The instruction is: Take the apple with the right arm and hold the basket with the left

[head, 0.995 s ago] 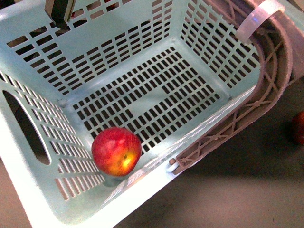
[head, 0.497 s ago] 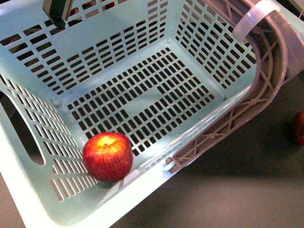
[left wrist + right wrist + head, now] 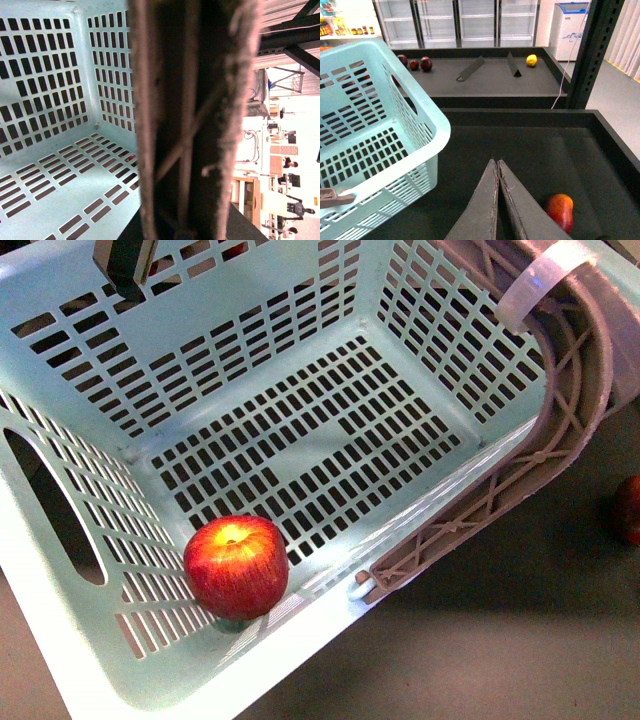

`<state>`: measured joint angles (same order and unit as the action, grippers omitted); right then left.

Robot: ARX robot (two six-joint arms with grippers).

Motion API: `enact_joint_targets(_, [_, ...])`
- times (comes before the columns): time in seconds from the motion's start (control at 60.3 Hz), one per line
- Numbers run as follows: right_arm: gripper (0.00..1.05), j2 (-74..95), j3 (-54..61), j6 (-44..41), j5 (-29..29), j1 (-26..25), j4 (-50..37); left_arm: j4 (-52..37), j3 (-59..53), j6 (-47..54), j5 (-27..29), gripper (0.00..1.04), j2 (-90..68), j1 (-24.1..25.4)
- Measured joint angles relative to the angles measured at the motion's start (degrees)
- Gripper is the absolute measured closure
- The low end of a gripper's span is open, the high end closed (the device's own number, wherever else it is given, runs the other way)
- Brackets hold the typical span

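Observation:
The apple [image 3: 236, 566], bright red with a yellow blush at its stem dimple, lies inside the pale mint basket [image 3: 60, 640] in its near left corner, dimple up. The mauve latticed handle [image 3: 560, 430] with its white band [image 3: 540, 280] hangs along the basket's right side. My left gripper [image 3: 125, 280] shows as a dark finger at the far wall's rim, shut on the basket. In the left wrist view a blurred mauve bar [image 3: 195, 120] fills the middle beside the slotted floor [image 3: 50, 205]. My right gripper [image 3: 497, 161] is shut and empty, beside the basket [image 3: 420, 100], over a dark shelf.
Another red-orange fruit [image 3: 560, 211] lies on the dark shelf close by my right gripper; it also shows at the front view's right edge [image 3: 630, 508]. A farther shelf holds dark red fruits [image 3: 420, 63], a yellow fruit [image 3: 532, 60] and two dividers. A black post [image 3: 590, 55] stands at the right.
The apple has rolled in the basket's near corner, its dimple turning from sideways to up. The basket has swayed slightly left and back.

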<state>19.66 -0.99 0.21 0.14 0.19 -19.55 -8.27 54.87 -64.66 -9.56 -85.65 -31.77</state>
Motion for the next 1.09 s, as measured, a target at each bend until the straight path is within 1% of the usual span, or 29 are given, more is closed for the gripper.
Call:
enact_joint_targets(0.58, [1.03, -9.6, 0.0, 0.0, 0.0, 0.0, 9.5, 0.0, 0.0, 0.0, 0.0, 0.99, 0.0, 0.0])
enact_joint_targets(0.647, [1.03, -14.8, 0.0, 0.0, -0.1, 0.0, 16.5, 0.0, 0.0, 0.1, -0.1, 0.99, 0.0, 0.0])
enact_joint_targets(0.68, [1.03, -16.9, 0.0, 0.0, 0.0, 0.0, 18.5, 0.0, 0.0, 0.1, -0.1, 0.99, 0.0, 0.0])
enact_joint_targets(0.978, [1.03, -19.3, 0.0, 0.0, 0.0, 0.0, 19.5, 0.0, 0.0, -0.1, -0.1, 0.99, 0.0, 0.0])
enact_joint_targets(0.995, [1.02, -19.3, 0.0, -0.1, 0.0, 0.0, 19.5, 0.0, 0.0, -0.1, -0.1, 0.99, 0.0, 0.0])
enact_joint_targets(1.061, [0.92, -19.3, 0.0, 0.0, 0.0, 0.0, 19.5, 0.0, 0.0, 0.1, 0.0, 0.99, 0.0, 0.0])
enact_joint_targets(1.094, [0.84, -19.3, 0.0, -0.1, 0.0, 0.0, 19.5, 0.0, 0.0, 0.1, 0.0, 0.99, 0.0, 0.0])
